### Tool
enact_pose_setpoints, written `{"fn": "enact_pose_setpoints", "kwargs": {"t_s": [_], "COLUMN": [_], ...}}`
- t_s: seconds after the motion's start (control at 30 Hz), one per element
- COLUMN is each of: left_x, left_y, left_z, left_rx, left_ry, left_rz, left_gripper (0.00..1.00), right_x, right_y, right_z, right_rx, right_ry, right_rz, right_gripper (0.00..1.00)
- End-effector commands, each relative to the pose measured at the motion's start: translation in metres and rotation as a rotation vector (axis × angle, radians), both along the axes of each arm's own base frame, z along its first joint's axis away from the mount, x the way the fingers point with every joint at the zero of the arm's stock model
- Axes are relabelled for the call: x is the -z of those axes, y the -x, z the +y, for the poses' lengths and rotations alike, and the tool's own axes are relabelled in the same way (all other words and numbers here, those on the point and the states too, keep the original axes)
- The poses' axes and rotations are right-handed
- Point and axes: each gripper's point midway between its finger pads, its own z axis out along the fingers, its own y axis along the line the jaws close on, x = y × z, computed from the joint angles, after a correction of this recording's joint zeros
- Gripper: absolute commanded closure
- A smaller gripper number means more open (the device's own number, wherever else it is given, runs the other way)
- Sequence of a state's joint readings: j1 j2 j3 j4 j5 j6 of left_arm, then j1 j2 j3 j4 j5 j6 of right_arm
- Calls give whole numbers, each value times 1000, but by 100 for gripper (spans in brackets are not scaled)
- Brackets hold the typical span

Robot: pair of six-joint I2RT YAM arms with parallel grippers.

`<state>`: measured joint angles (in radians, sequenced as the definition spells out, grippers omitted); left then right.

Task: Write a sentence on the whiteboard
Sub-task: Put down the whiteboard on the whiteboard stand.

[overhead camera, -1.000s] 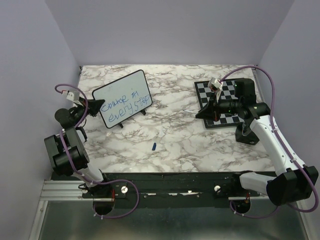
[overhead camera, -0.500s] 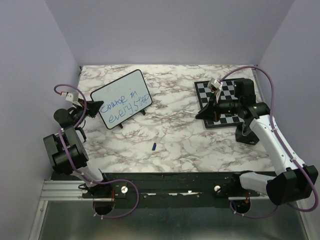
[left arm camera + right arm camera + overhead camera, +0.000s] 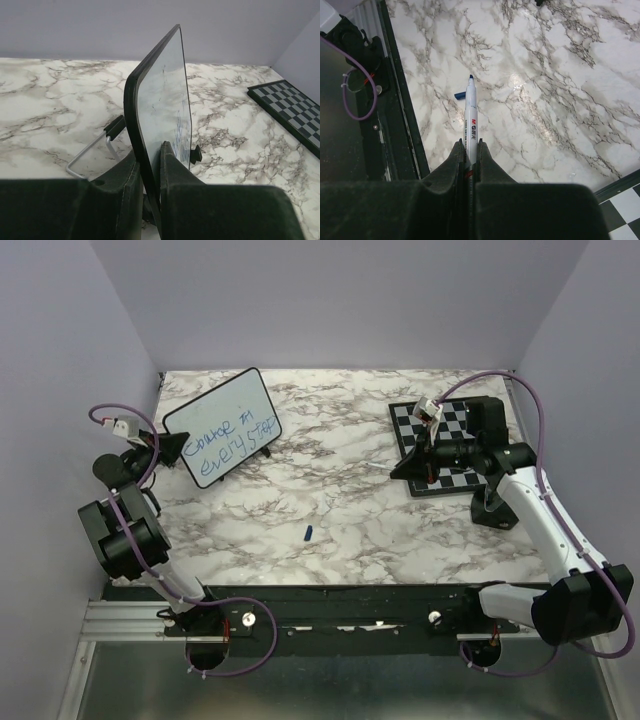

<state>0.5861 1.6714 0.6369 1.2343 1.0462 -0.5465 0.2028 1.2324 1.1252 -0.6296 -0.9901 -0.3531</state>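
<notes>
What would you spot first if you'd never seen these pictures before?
The whiteboard at the far left of the marble table stands out, with blue writing in two lines; the left arm's jaws pinch its edge. On the right, the right arm's jaws hold an uncapped marker by the chessboard. A small blue piece, likely its cap, lies mid-table.

On whiteboard [image 3: 220,440], blue sentence [image 3: 228,437] in two lines: top line too uneven to read; lower line "every step". On marker [image 3: 470,115] barrel, printed "M&G".
</notes>
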Motion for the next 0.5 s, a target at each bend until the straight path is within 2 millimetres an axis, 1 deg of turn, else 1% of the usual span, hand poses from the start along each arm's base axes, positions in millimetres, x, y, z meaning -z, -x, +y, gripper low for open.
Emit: {"fn": "enact_pose_setpoints", "kwargs": {"t_s": [0.0, 0.07, 0.17, 0.3, 0.43, 0.47], "left_x": [-32, -36, -38, -36, -43, -46], "left_y": [-16, -16, -17, -16, -20, -21], "left_z": [49, 48, 44, 33, 15, 13], "left_rx": [-182, -176, -159, -132, -72, -67], "left_ry": [-260, -252, -229, -211, -200, -193], "left_rz": [-238, -248, -248, -240, -257, -258], "left_gripper": [85, 85, 90, 99, 100, 100], "right_x": [2, 3, 4, 4, 3, 2], "right_y": [6, 5, 5, 5, 5, 6], "right_z": [1, 1, 2, 2, 2, 1], "right_rx": [-27, -26, -29, -30, -32, -30], "right_ry": [-12, -12, -11, -10, -12, -12], "right_rz": [14, 17, 22, 21, 17, 14], "right_gripper": [100, 100, 99, 100, 99, 99]}}
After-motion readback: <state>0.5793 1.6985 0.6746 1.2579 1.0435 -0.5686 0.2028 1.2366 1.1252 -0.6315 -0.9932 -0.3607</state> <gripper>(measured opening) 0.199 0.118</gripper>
